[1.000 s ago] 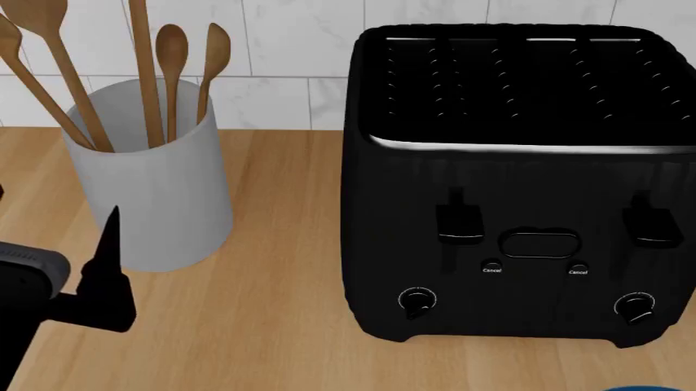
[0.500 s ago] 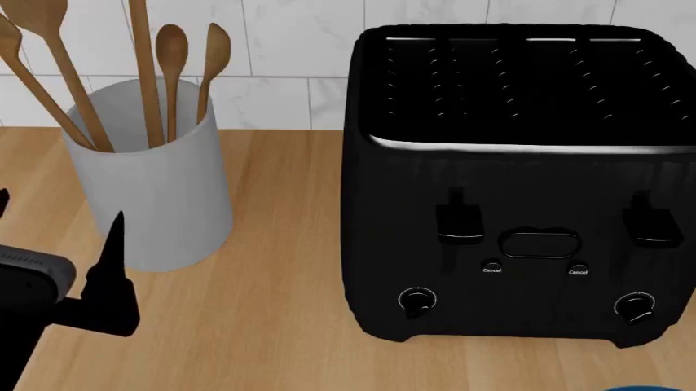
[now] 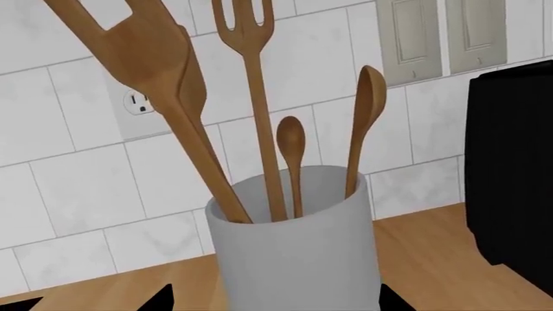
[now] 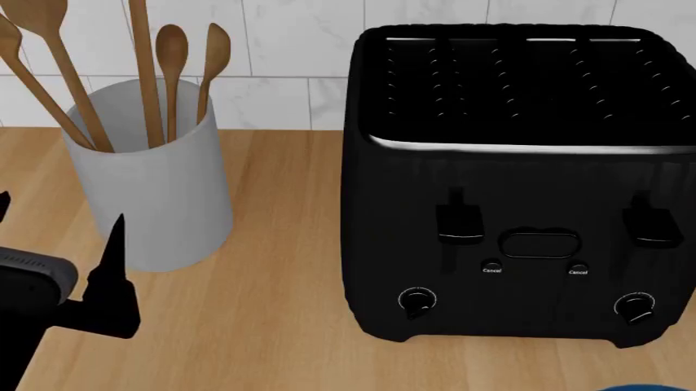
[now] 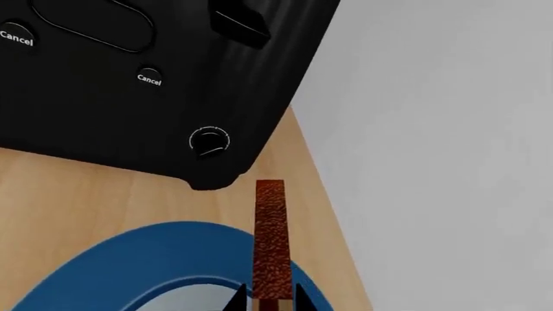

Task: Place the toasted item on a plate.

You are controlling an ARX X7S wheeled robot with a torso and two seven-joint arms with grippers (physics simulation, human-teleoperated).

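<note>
- Lower left of the head view: the left gripper point(image 4: 55, 244) has barely moved since a second ago; its fingers stand wide apart, holding nothing.
- Left: the white utensil crock point(image 4: 152, 175) is unmoved.
- Centre-right: the black toaster point(image 4: 522, 179) is unchanged.
- Right wrist view: the right gripper point(image 5: 268, 299) pinches the toasted item point(image 5: 269, 227) edge-on over the plate point(image 5: 155, 259).

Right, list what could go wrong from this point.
1. The toasted item is held on edge, crust toward the camera, between the right gripper fingertips over the blue plate; released like this it may topple or roll off the rim.
2. It hangs close to the black toaster corner and the counter edge; a sideways drift could knock it loose.
3. The left gripper is near the utensil crock.
</note>
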